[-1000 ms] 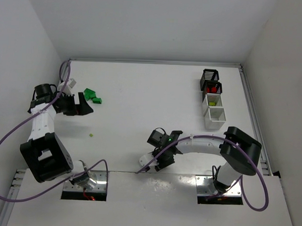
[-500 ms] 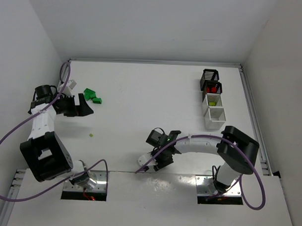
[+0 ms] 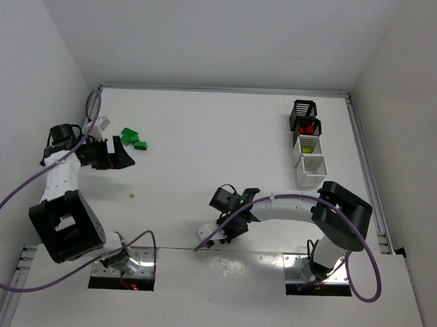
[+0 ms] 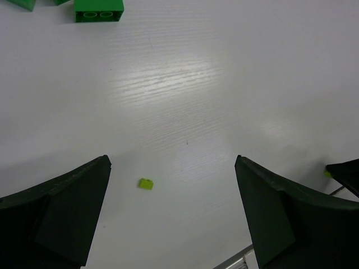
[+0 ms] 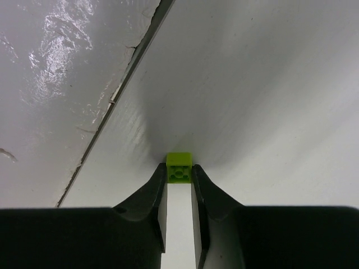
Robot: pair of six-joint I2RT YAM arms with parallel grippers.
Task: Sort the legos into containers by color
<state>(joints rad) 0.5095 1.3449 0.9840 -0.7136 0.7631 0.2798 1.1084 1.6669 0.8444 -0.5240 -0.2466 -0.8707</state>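
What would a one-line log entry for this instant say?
right pincer: shut on tiny lime-yellow plastic brick | left pincer: open, empty | green plastic bricks: loose on white table

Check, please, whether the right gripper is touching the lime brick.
Touching. The right wrist view shows the right gripper shut on the lime brick, both fingertips pressed against its sides with no gap.

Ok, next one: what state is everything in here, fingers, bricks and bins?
Right fingers, shut on a lime brick.
Left fingers, open, holding nothing.
Loose lime brick, lying on the table.
Green bricks, loose on the table.
Far black bin, contents unclear.
Second black bin, holds red bricks.
First white bin, holds lime bricks.
Near white bin, looks empty.
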